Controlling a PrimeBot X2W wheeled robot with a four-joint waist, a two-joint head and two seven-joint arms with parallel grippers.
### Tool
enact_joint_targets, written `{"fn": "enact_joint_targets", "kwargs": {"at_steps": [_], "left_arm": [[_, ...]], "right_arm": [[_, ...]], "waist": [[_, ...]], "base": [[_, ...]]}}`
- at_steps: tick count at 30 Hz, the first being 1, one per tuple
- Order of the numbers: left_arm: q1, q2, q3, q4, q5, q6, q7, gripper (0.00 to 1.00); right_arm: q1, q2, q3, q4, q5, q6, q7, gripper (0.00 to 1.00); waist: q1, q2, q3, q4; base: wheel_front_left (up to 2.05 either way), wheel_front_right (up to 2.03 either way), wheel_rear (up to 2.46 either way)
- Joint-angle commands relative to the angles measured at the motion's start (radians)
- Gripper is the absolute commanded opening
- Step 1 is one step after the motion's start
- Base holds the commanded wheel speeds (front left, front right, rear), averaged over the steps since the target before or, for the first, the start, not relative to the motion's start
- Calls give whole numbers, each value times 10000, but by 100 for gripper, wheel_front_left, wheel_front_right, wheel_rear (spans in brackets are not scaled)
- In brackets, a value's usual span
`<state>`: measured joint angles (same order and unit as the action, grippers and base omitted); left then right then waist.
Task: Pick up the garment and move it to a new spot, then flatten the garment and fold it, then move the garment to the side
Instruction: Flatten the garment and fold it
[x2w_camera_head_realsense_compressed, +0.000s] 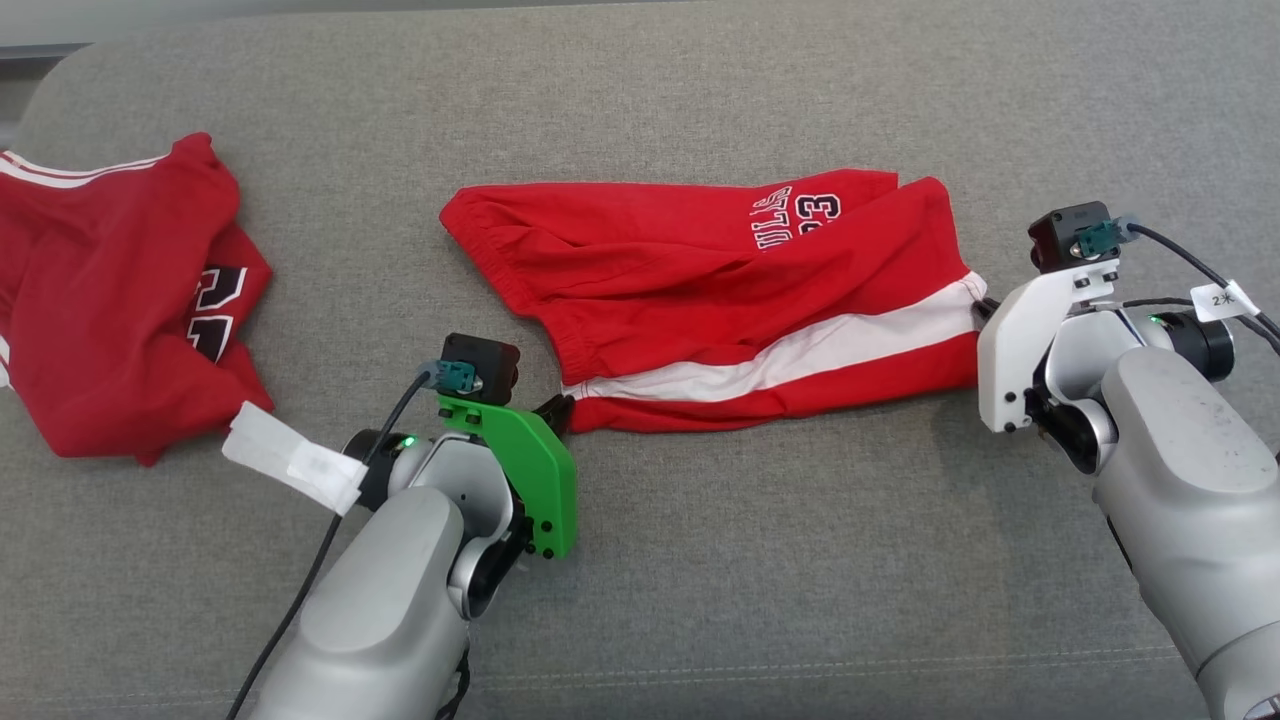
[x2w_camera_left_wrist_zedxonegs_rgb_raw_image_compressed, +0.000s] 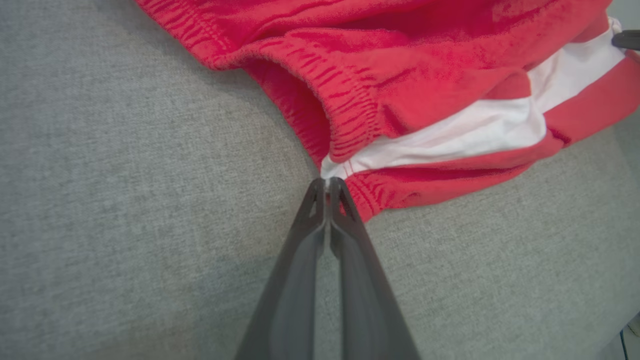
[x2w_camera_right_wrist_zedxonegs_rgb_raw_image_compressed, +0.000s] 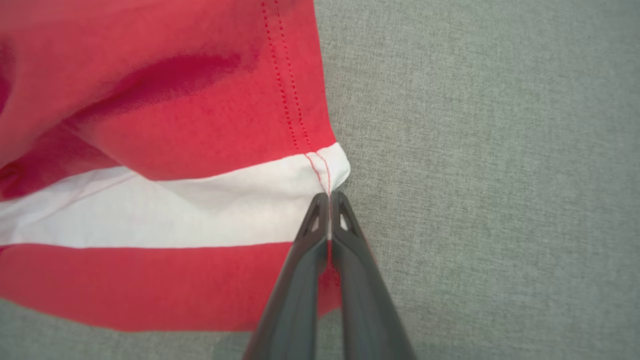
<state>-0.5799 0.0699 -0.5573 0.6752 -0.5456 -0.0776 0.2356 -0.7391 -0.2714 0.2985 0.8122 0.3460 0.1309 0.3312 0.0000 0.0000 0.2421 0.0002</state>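
Note:
The garment (x2w_camera_head_realsense_compressed: 700, 290) is a pair of red shorts with a white side stripe, lying crumpled across the middle of the grey cushion. My left gripper (x2w_camera_head_realsense_compressed: 560, 405) is shut on the waistband end of the stripe; in the left wrist view the gripper (x2w_camera_left_wrist_zedxonegs_rgb_raw_image_compressed: 327, 184) pinches the elastic hem of the shorts (x2w_camera_left_wrist_zedxonegs_rgb_raw_image_compressed: 425, 100). At the leg hem, my right gripper (x2w_camera_head_realsense_compressed: 985, 305) is shut on the stripe's other end. The right wrist view has that gripper (x2w_camera_right_wrist_zedxonegs_rgb_raw_image_compressed: 329, 196) closed on the stitched edge of the shorts (x2w_camera_right_wrist_zedxonegs_rgb_raw_image_compressed: 175, 200).
A second red garment (x2w_camera_head_realsense_compressed: 110, 300) with black and white lettering lies bunched at the left edge. A white tag (x2w_camera_head_realsense_compressed: 295, 455) hangs off my left arm's cable. The grey cushion (x2w_camera_head_realsense_compressed: 750, 560) stretches bare in front of the shorts.

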Motion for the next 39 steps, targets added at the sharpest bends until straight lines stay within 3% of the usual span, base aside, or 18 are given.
{"fn": "enact_joint_targets", "kwargs": {"at_steps": [1,7,14,18,23,31,39], "left_arm": [[-171,61,55,-13,-58,65,-135,0],[-377,168,379,-278,-160,266,-643,0],[-998,240,1103,-1289,-581,300,-1414,0],[-1648,524,1377,-1800,-725,129,-1292,0],[-2761,957,1602,-2084,-909,-65,-869,0],[-4807,1320,1781,-1957,-1560,-473,-857,0],[-6996,1748,1445,-1942,-2259,-532,-1196,0]], "right_arm": [[-122,-28,33,34,87,-3,-135,0],[-255,125,-203,-230,672,-3,-649,0],[-263,328,-788,-1205,2245,-3,-1159,0],[-652,379,-996,-1708,2602,-3,-1384,0],[-1470,940,-1442,-1784,2943,-2,-1934,0],[-4046,1490,-1761,-864,2398,0,-2619,0],[-6859,1714,-1614,282,629,-2,-4396,0]], "waist": [[0,0,-6,-16],[0,0,-138,-55],[0,0,-368,-119],[0,0,-248,-273],[0,0,96,-543],[0,0,1314,-841],[0,0,2300,-1014]], "base": [[0,0,0],[0,0,0],[0,0,0],[0,0,0],[0,0,0],[0,0,0],[0,0,0]]}}
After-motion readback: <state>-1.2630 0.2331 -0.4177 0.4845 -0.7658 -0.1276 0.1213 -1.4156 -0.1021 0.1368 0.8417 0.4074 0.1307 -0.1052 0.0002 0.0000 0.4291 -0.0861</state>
